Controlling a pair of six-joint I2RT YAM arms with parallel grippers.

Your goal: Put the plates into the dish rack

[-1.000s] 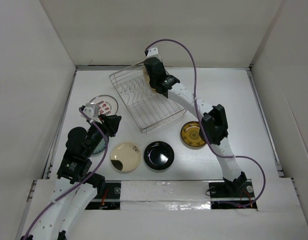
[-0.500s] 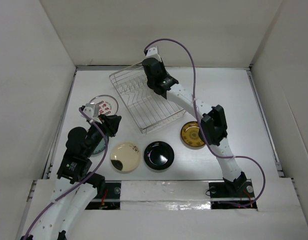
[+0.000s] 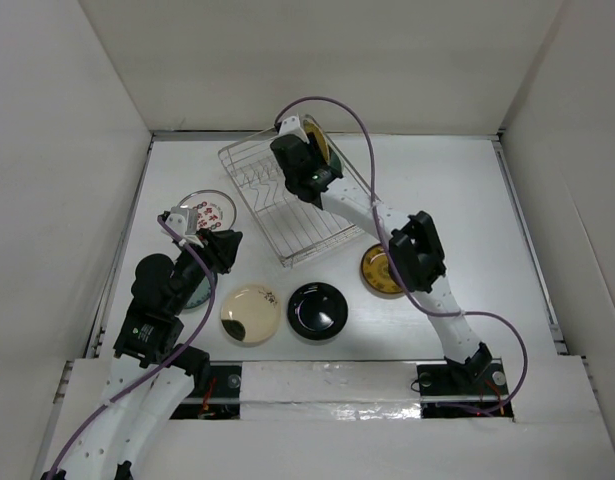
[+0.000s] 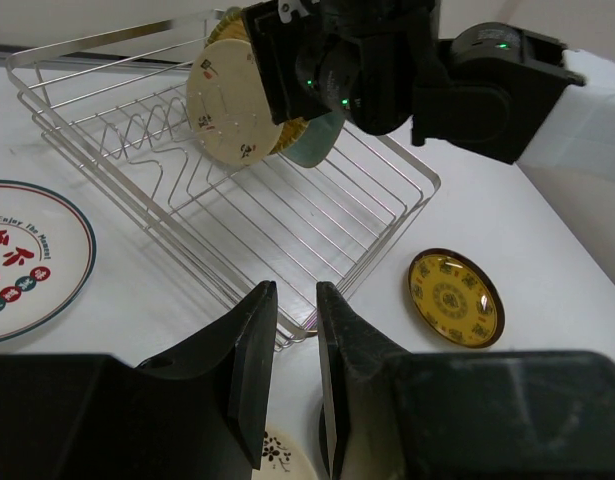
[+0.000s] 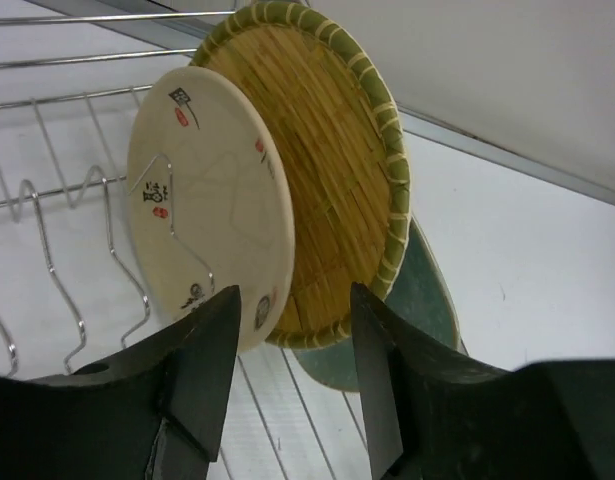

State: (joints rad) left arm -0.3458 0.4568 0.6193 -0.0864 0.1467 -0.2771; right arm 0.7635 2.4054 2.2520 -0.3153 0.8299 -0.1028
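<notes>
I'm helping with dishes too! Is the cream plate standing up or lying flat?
Standing up: the cream plate sits on edge among the dish rack prongs, a woven plate behind it.

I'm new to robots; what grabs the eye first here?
Three plates stand on edge in the wire dish rack at the back: a cream plate, a woven green-rimmed plate and a teal plate behind. The right gripper hangs open before them. A gold plate and a black plate lie flat nearer the front.

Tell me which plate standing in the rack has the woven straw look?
The middle plate of the three, green-rimmed, between the cream plate with small marks and the teal plate.
</notes>
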